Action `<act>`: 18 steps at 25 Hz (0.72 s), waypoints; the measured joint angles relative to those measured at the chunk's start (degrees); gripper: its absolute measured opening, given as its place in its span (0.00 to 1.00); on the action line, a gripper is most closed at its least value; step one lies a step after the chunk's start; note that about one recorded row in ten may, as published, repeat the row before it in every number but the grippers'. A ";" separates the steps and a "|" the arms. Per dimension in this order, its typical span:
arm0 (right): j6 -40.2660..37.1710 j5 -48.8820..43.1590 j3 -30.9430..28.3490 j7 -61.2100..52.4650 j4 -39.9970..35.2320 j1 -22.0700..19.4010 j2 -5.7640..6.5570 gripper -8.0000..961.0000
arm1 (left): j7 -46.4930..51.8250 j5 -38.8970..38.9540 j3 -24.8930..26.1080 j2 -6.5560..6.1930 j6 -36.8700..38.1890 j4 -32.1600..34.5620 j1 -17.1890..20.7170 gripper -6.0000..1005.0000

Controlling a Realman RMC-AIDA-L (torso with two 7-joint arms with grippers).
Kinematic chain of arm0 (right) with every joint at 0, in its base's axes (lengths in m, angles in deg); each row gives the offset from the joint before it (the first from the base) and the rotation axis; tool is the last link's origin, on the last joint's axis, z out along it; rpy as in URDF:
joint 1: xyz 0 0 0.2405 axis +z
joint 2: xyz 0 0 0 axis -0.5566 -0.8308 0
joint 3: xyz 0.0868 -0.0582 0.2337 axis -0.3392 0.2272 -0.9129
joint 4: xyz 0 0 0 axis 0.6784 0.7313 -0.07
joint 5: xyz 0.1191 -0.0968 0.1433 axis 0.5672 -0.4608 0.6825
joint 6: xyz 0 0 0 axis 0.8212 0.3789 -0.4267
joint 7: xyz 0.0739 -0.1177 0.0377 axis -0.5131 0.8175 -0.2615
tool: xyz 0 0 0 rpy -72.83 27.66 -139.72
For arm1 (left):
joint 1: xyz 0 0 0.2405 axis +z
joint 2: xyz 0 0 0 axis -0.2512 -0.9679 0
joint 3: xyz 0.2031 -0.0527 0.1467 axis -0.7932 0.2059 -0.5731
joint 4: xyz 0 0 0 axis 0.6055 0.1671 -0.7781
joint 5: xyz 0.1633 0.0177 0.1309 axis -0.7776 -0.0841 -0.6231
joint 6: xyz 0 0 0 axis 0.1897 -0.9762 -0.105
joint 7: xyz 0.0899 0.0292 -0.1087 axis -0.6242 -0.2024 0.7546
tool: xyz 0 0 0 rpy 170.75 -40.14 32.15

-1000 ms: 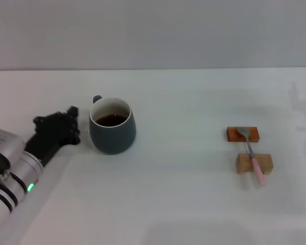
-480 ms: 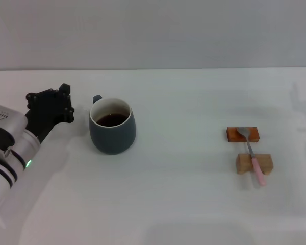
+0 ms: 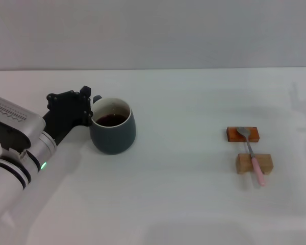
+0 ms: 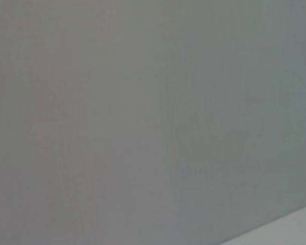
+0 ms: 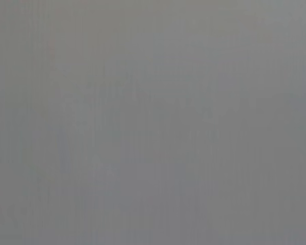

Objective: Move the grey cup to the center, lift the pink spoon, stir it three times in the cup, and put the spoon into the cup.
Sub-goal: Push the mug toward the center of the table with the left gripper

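The grey cup [image 3: 112,131], a squat dark blue-grey mug with dark brown liquid, stands on the white table left of the middle in the head view. Its handle [image 3: 96,99] points to the back left. My left gripper [image 3: 85,106] is black and sits right at that handle, touching or nearly touching the cup's left side. The pink spoon [image 3: 252,155] lies at the right, its silver bowl on an orange block and its pink handle across a wooden block. My right gripper is out of view. Both wrist views show only plain grey.
An orange block [image 3: 243,135] and a wooden block [image 3: 254,163] hold the spoon at the right. The white table [image 3: 183,194] stretches between the cup and the blocks. A grey wall stands behind.
My left gripper moved back, then right, from beside the cup's lower left to its handle. The cup and spoon have not moved.
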 joint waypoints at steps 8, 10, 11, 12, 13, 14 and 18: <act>0.01 -0.07 0.24 -0.05 0.00 0.04 -0.08 0.62 | 2.10 0.13 -2.06 -0.03 0.48 0.24 1.04 0.00; 0.01 -0.07 0.28 -0.06 0.00 0.05 -0.12 0.62 | 2.22 0.14 -2.08 -0.03 0.54 0.23 1.16 0.00; 0.01 -0.08 0.30 -0.06 0.02 0.05 -0.14 0.62 | 2.32 0.18 -2.01 -0.03 0.57 0.22 1.21 0.00; 0.05 -0.09 0.35 -0.08 0.20 0.04 -0.15 0.62 | 2.41 0.32 -1.76 -0.02 0.59 0.16 1.26 0.00; 0.07 -0.12 0.36 -0.08 0.30 0.02 -0.15 0.62 | 2.41 0.42 -1.52 -0.02 0.56 0.08 1.23 0.00; 0.09 -0.15 0.39 -0.09 0.36 0.00 -0.15 0.62 | 2.41 0.42 -1.52 -0.02 0.56 0.08 1.23 0.00; 0.10 -0.18 0.46 -0.09 0.59 -0.22 -0.15 0.62 | 2.64 0.54 0.97 -0.06 0.02 -0.47 0.80 0.00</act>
